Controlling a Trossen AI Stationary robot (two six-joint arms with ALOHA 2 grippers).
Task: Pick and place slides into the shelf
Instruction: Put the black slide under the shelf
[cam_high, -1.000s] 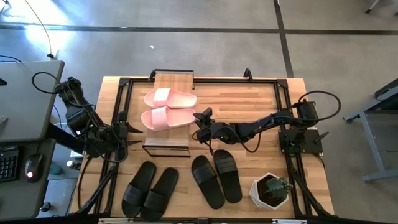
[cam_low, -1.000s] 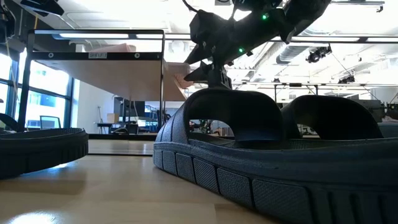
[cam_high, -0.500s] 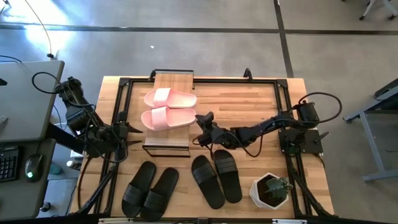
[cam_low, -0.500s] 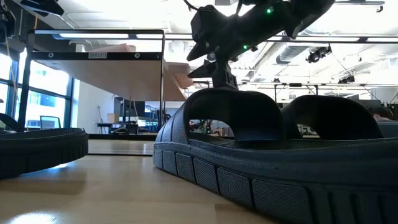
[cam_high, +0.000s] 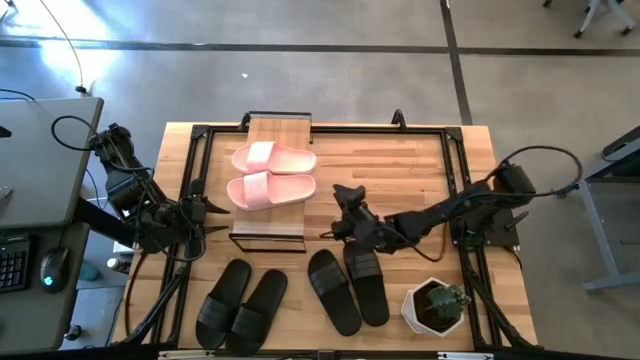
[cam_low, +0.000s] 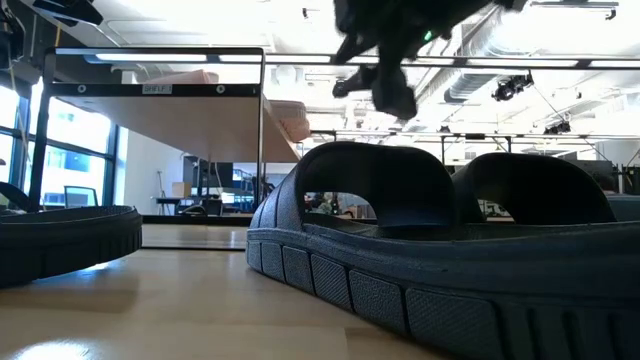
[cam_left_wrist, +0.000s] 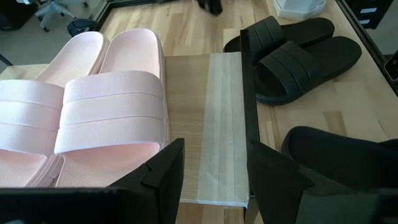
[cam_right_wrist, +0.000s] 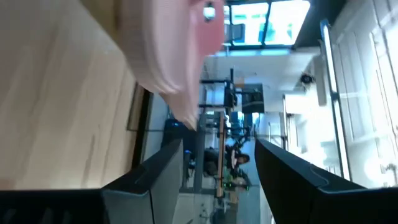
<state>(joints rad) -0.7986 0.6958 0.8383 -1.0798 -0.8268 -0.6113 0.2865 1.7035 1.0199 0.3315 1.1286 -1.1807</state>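
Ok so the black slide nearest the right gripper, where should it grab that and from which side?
Probably the wide strap of that black slide, from straight above. The slide lies flat on its sole and the strap arches over the footbed, leaving a tunnel, so one finger can go under the strap through the toe opening and the other on top. The right gripper hangs open above it, empty; the flat sole edges offer less to pinch.

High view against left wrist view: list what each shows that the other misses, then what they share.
Only the high view shows in full the right gripper, open and empty above the table beside the shelf, and the left black pair.

Only the left wrist view shows the ribbing on the pink straps up close and the left gripper's open fingers at the plank's edge.

Both show the pink slides on the shelf, the right black pair and the potted plant's white pot.
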